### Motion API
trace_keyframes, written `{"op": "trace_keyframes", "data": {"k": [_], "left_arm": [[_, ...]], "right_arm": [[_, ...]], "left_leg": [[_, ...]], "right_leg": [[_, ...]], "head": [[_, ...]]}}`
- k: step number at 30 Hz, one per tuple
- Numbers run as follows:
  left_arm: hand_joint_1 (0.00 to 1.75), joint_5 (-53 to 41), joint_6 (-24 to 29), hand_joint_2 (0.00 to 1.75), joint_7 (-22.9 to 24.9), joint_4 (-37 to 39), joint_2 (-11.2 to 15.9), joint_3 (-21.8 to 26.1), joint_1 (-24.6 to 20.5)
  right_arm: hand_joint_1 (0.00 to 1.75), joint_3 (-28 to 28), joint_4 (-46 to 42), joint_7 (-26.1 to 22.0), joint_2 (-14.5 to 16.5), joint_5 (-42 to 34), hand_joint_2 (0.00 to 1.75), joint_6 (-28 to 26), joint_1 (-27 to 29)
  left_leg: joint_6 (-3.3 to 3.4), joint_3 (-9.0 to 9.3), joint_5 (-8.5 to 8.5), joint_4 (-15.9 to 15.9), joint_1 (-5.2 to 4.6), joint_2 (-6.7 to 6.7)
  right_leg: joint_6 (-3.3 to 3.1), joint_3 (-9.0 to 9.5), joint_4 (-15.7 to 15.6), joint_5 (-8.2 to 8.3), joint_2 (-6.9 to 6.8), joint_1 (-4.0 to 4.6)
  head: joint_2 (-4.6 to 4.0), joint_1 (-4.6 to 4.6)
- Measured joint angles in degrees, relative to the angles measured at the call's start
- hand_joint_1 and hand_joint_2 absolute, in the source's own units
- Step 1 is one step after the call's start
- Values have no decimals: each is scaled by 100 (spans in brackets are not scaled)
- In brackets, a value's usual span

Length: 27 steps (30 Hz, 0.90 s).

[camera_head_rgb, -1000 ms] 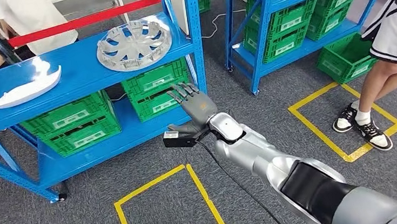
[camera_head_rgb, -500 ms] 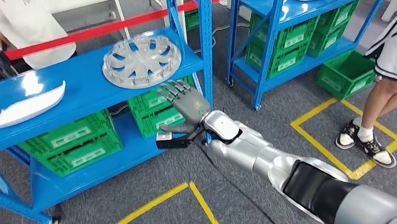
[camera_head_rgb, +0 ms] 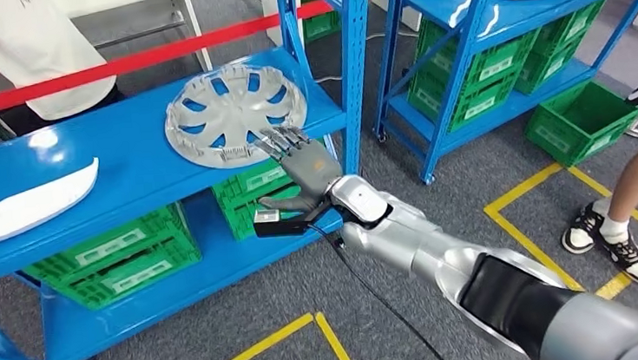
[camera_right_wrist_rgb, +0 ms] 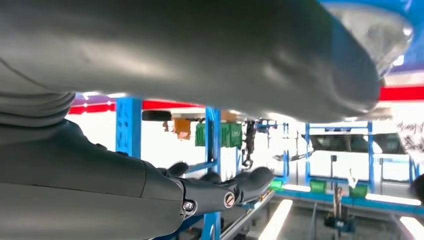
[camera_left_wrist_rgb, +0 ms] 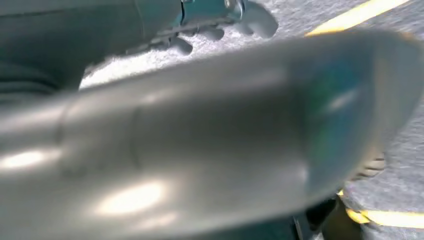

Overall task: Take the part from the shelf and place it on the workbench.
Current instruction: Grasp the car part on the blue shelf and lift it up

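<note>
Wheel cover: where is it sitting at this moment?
In the head view the wheel cover lies on the top of the near blue shelf, at its right end by the upright post, with the right hand reaching its front edge.

I see the wheel cover (camera_head_rgb: 232,116) lying flat on the near shelf's top board (camera_head_rgb: 123,175), toward its right end, with a curved panel (camera_head_rgb: 25,204) far to its left. My right hand (camera_head_rgb: 302,177) sits at the cover's front-right edge. Crates (camera_head_rgb: 117,254) sit on the board below.
</note>
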Motion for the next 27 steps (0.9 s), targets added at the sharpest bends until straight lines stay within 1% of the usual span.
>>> {"op": "trace_keyframes", "data": {"k": [1,2,3,4,5,6,7,8,9,10,11,12,14,15,16,17,18,19,20,21,22,23,24,25,26,27], "left_arm": [[0,-3,0,0,8,-2,1,0,-14],[0,-5,0,0,16,-1,-1,0,-16],[0,-7,0,0,25,0,0,1,-5],[0,-7,0,0,33,1,1,1,10],[0,-8,0,0,40,2,4,2,26],[0,-8,0,0,44,3,8,2,37],[0,-9,0,0,46,3,15,2,43],[0,-13,0,0,48,8,21,2,59],[0,-17,-2,0,44,16,26,2,71],[0,-25,-7,0,34,23,33,2,82],[0,-31,-11,0,26,29,37,3,91],[0,-34,-16,0,17,31,41,3,82],[0,-32,-24,0,10,21,44,5,50],[0,-29,-33,0,3,15,43,5,27],[0,-26,-44,0,-5,9,43,6,2],[0,-23,-56,0,-15,4,42,7,-19],[0,-21,-66,0,-21,3,41,8,-34],[0,-18,-72,0,-27,3,40,9,-45],[0,-15,-76,0,-31,3,39,11,-44],[0,-13,-81,0,-34,4,37,14,-40],[0,-11,-83,0,-36,4,35,19,-37],[0,-10,-85,0,-37,7,31,24,-32],[0,-9,-86,0,-37,13,25,31,-37],[0,-7,-86,0,-41,19,21,37,-45],[0,-5,-87,0,-43,23,18,42,-53],[0,-3,-87,0,-44,26,20,47,-56]], "right_arm": [[0,2,-3,0,-7,-4,0,2,3],[0,7,-3,0,-13,-7,0,4,19],[0,13,-3,-1,-15,-9,0,4,36],[0,21,-3,0,-15,-11,0,2,49],[0,28,-2,0,-16,-14,0,1,60],[0,33,-1,1,-22,-20,0,-1,67],[0,38,0,1,-27,-29,0,-2,72],[0,40,1,0,-32,-40,0,-3,80],[0,43,4,0,-38,-54,0,-3,91],[0,47,6,0,-40,-68,0,-3,103],[0,50,6,1,-48,-85,0,-7,118],[0,51,3,2,-58,-99,0,-11,123],[0,50,-17,4,-81,-148,0,-16,119],[0,48,-27,9,-89,-194,0,-2,109],[0,45,-32,25,-95,-260,0,29,105],[0,43,-28,49,-99,-334,0,72,107],[0,44,-14,73,-99,-405,0,123,118],[0,45,4,92,-98,-475,44,174,140],[0,46,27,99,-97,-546,87,223,161],[0,48,49,99,-96,-622,131,271,176],[0,49,70,98,-95,-705,175,320,179],[0,50,93,95,-94,-798,175,379,175],[0,51,124,88,-93,-888,175,435,168],[0,54,154,78,-92,-970,175,492,162],[0,56,179,69,-90,-1045,175,541,164],[0,59,196,64,-85,-1102,175,572,165]], "left_leg": [[-37,-284,58,375,14,11],[-70,-550,-12,648,37,20],[-103,-795,-230,796,64,25],[-139,-998,-513,823,90,28],[-172,-1156,-764,745,114,33],[-201,-1271,-888,571,139,40],[-220,-1341,-763,309,160,53],[-227,-1377,-310,-36,176,73],[-223,-1401,272,-411,188,100],[-206,-1409,801,-660,188,117],[-177,-1416,1146,-784,184,126],[-140,-1421,1213,-791,174,125],[-46,-1374,1087,-707,181,109],[1,-1330,1032,-723,187,102],[39,-1276,978,-744,196,93],[65,-1225,921,-755,191,82],[82,-1174,863,-760,184,72],[92,-1116,803,-761,173,60],[98,-1049,744,-760,161,49],[102,-973,685,-758,146,37],[102,-893,629,-757,132,27],[99,-829,579,-761,122,19],[87,-782,543,-758,107,8],[68,-763,524,-760,101,-6],[57,-766,514,-760,89,-19],[51,-768,512,-761,81,-27]], "right_leg": [[-15,123,-34,-73,0,-24],[-22,245,-59,-157,1,-43],[-18,368,-77,-245,7,-64],[-8,498,-89,-341,16,-88],[8,631,-96,-443,26,-114],[33,773,-99,-551,43,-139],[64,913,-99,-666,47,-160],[98,1022,-100,-781,49,-173],[139,1123,-77,-900,61,-174],[184,1193,-60,-1022,63,-163],[230,1247,-60,-1130,76,-158],[280,1314,-76,-1217,87,-155],[363,1428,-135,-1333,62,-176],[390,1401,-33,-1397,32,-180],[407,1264,226,-1499,2,-177],[415,1015,614,-1621,-23,-168],[418,699,1043,-1736,-30,-159],[414,396,1391,-1773,-30,-147],[401,171,1544,-1676,-30,-138],[378,46,1472,-1438,-31,-129],[346,20,1194,-1095,-31,-117],[302,52,837,-752,-36,-100],[257,92,526,-492,-42,-75],[217,141,289,-364,-47,-53],[201,169,171,-331,-50,-43],[202,186,121,-345,-44,-40]], "head": [[0,-5],[0,-11],[0,-11],[0,-13],[0,-13],[0,-14],[0,-14],[0,-24],[0,-54],[0,-73],[0,-91],[0,-99],[0,-65],[0,-45],[0,-21],[0,5],[0,20],[0,32],[0,42],[0,49],[0,53],[0,56],[0,38],[0,28],[0,17],[0,5]]}}
